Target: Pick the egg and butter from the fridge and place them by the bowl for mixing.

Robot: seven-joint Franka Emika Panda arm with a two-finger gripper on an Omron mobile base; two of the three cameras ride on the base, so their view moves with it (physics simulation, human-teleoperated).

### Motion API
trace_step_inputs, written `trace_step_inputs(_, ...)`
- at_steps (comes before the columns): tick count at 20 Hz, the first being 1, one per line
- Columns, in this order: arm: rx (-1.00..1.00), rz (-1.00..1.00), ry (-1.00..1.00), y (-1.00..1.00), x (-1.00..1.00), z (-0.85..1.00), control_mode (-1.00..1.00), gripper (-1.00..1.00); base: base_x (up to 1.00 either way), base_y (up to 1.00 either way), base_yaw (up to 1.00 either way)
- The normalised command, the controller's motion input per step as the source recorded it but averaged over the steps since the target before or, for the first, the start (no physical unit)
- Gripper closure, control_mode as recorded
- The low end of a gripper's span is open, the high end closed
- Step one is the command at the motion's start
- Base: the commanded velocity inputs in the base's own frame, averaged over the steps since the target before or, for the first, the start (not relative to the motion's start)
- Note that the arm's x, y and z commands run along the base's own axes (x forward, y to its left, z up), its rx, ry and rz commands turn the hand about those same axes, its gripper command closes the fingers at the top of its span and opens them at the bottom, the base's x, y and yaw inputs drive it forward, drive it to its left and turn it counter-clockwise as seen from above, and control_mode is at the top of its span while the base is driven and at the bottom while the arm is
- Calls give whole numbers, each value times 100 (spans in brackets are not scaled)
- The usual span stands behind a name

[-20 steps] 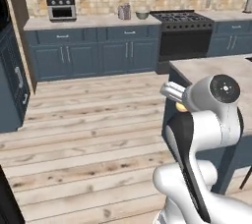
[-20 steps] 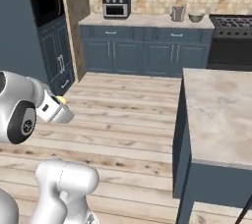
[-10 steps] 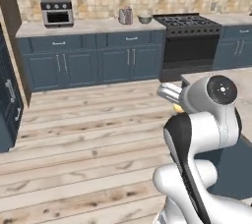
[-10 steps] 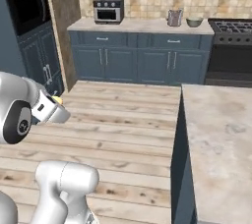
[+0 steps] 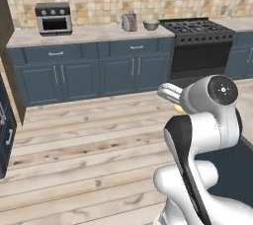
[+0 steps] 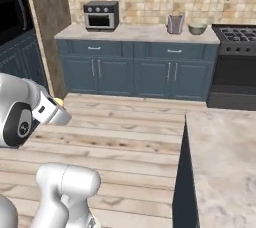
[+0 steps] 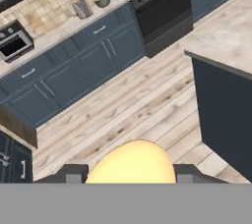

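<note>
floor open ahead | island blocks right | toaster beside bowl

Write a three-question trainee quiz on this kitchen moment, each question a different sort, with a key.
1. True or false: the claw is shut on the egg.
2. Multiple choice: on the far counter, the bowl stands between which two things? A) toaster oven and fridge B) silver toaster and stove C) sink and stove
3. Fill in: in the right base view, the pale stone top at lower right belongs to the kitchen ____.

Key: 1 true; 2 B; 3 island.
</note>
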Motion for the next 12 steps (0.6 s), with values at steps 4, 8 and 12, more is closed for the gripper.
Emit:
trace_step_inputs(4,0,0,0,0,0,0,100,100,100,-6,0)
trace_step_inputs(8,0,0,0,0,0,0,100,100,100,-24,0)
trace_step_inputs(12,0,0,0,0,0,0,100,100,100,-39,0)
